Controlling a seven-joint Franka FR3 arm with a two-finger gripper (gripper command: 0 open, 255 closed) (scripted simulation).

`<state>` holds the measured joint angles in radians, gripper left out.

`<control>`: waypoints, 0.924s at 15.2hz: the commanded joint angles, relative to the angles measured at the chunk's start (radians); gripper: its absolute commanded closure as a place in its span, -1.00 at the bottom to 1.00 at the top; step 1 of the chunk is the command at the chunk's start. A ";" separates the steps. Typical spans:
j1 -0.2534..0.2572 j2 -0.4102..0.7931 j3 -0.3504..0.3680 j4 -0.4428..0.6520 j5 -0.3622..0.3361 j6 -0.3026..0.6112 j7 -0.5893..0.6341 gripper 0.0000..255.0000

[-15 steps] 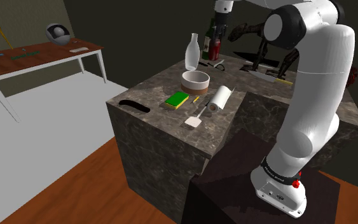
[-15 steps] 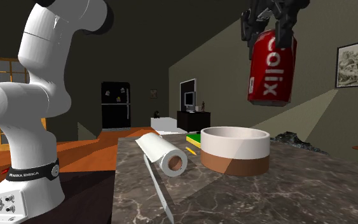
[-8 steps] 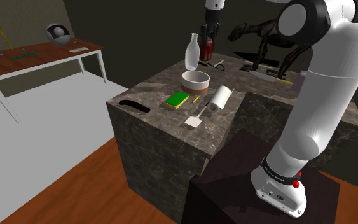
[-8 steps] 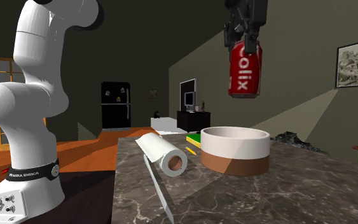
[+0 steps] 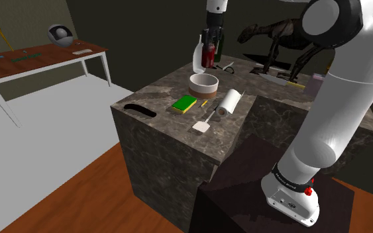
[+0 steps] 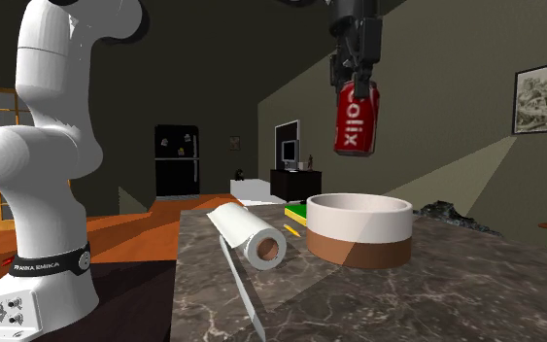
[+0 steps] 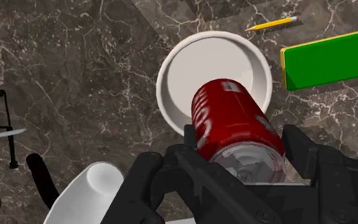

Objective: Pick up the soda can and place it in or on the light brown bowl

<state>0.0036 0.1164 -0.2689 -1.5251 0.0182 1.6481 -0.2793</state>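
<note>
On the stone counter (image 5: 157,93), the bowl (image 6: 358,231) sits well below the red can (image 6: 357,119), which your gripper (image 6: 356,76) clasps high above it, off-centre. Release from here and it may clip the rim or bounce out.

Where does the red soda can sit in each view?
Shoulder view: can top centre, above the bowl.
Second exterior view: can upper middle, hanging from the tool, above the bowl.
Wrist view: can clasped by the tool, bowl beyond it.
Shared landmark: the bowl.
</note>
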 commanded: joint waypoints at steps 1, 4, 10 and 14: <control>0.001 -0.006 0.001 -0.035 -0.002 0.030 0.001 1.00; 0.002 -0.011 0.001 -0.082 -0.003 0.072 0.003 1.00; 0.004 -0.015 0.002 -0.167 -0.004 0.154 0.004 1.00; 0.004 -0.012 0.002 -0.224 -0.003 0.214 0.003 1.00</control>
<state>0.0081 0.1030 -0.2662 -1.7358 0.0149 1.8457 -0.2749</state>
